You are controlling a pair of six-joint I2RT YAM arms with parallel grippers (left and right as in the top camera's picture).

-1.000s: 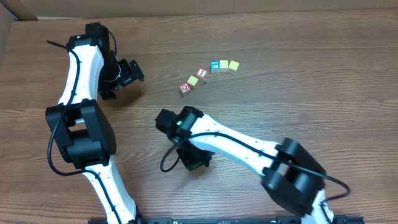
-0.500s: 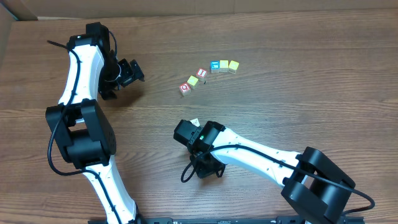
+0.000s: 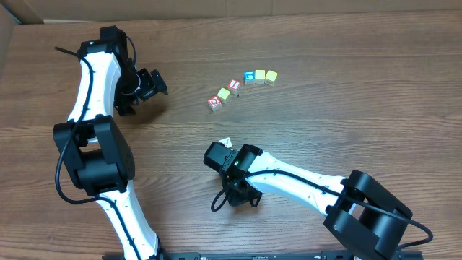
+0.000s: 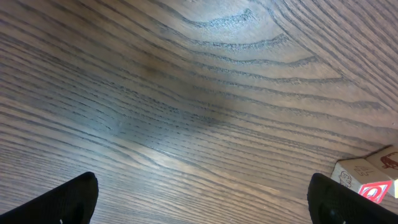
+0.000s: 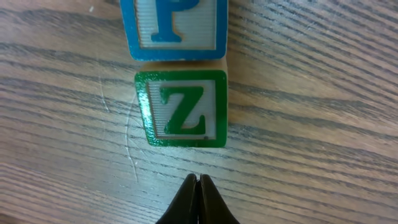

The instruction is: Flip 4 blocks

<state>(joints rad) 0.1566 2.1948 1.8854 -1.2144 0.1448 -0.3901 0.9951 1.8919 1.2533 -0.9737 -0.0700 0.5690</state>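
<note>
A green-faced Z block (image 5: 183, 107) lies on the table just ahead of my right gripper (image 5: 198, 184), which is shut and holds nothing. A small gap separates the fingertips from the block. Touching the Z block's far side is a blue-faced P block (image 5: 176, 28). From overhead the right gripper (image 3: 219, 155) covers both, and only a pale block corner (image 3: 225, 142) shows. Farther back lie a yellow block (image 3: 224, 93), a blue-faced block (image 3: 250, 76) and two yellow blocks (image 3: 265, 76). My left gripper (image 3: 159, 83) (image 4: 208, 205) stands open over bare wood.
Two red-faced cubes (image 3: 214, 102) (image 3: 233, 85) sit among the back blocks. One cream cube with a red face (image 4: 373, 180) shows at the right edge of the left wrist view. A cardboard edge (image 3: 7, 29) borders the table at the far left.
The right arm swung right and toward the front, then nearly stopped; a pale block corner came into view beside it. The left arm and the back blocks have not moved.
</note>
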